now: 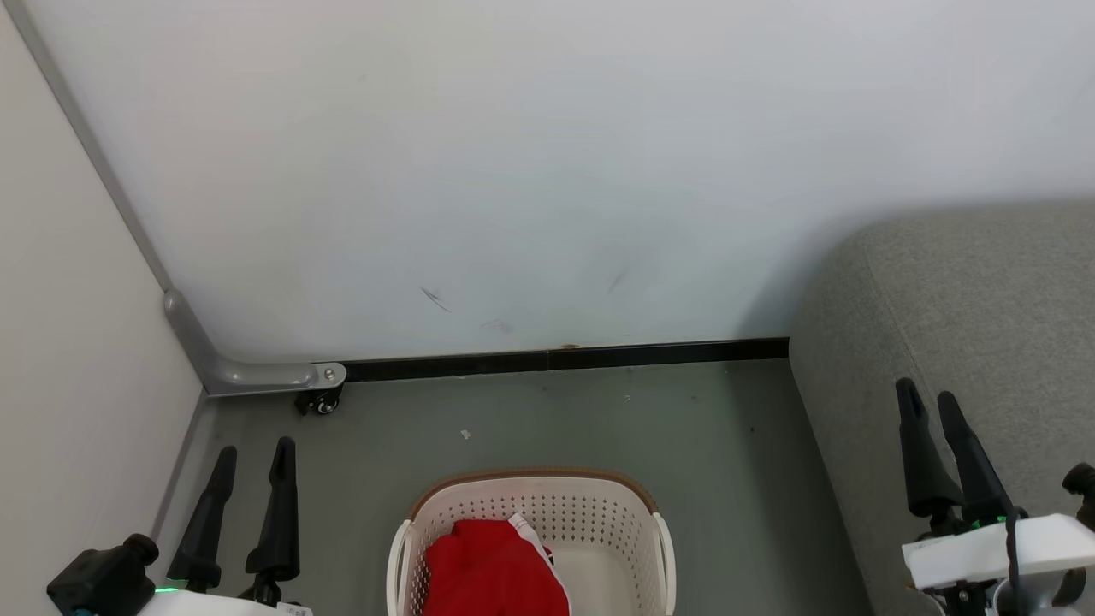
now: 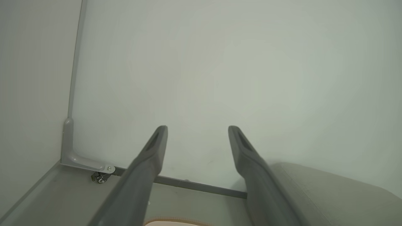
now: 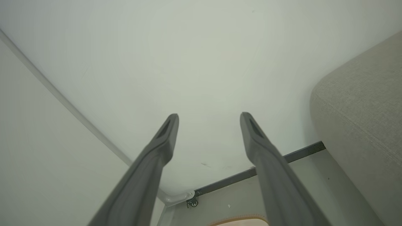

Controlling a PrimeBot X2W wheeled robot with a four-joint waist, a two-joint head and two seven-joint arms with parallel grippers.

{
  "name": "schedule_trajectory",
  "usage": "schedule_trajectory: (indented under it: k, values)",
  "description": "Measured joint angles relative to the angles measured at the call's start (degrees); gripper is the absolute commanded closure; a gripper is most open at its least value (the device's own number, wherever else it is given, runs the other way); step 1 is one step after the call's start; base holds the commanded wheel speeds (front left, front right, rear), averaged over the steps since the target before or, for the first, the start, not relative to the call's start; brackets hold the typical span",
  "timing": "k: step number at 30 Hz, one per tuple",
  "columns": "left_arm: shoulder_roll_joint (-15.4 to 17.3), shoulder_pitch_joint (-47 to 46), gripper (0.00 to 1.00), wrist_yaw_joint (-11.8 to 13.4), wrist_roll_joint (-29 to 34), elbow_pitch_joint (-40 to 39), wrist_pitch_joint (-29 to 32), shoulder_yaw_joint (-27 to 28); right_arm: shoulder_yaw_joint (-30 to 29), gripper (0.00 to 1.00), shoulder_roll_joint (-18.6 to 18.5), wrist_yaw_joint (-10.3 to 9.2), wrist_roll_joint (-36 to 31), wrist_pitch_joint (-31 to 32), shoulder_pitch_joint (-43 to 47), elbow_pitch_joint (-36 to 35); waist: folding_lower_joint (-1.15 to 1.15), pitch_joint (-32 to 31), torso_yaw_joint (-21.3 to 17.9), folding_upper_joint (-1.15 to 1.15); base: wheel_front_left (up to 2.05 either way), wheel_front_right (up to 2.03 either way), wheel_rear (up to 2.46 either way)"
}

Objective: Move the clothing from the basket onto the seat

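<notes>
Two grippers stand nearest in the head view. The left gripper at lower left and the right gripper at lower right both point their fingers toward the wall, jaws spread wide, holding nothing. Between them, on the grey floor, sits one basket with a white handle on each side. The picture's bottom edge cuts off its near part, so its long axis cannot be told. In its left half lies the clothing, one red heap with a white-trimmed edge; the number of garments cannot be told. One grey seat rises at right, apart from the basket, its side running toward the wall. Farthest off, a black skirting lines the white wall. One small caster sits under a grey bracket in the left corner.
</notes>
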Motion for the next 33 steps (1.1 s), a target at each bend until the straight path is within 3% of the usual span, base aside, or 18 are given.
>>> schedule_trajectory:
  k: [16, 23, 33]
  values:
    - [0.29, 1.45, 0.0, 3.97, 16.83, -0.65, -3.34, -4.28, 0.48, 0.0, -0.1, 0.0, -15.51, -3.35, 2.13, 0.12, -0.02, -0.18, -0.37, 0.0, 0.0, 0.0, 0.0]
    - [0.43, 3.94, 0.0, 5.88, 20.62, 3.04, -4.53, -7.32, 0.81, 0.0, -0.24, 0.01, -20.43, -4.57, 3.14, 1.77, -0.03, -0.5, -0.54, 0.0, 0.0, 0.0, 0.0]
    - [0.51, 3.88, 0.0, 7.64, 19.85, 5.64, -4.53, -8.23, 2.21, 0.0, -0.27, 0.01, -23.99, -4.58, 4.42, 6.03, -0.03, -0.68, -0.63, 0.0, 0.0, 0.0, 0.0]
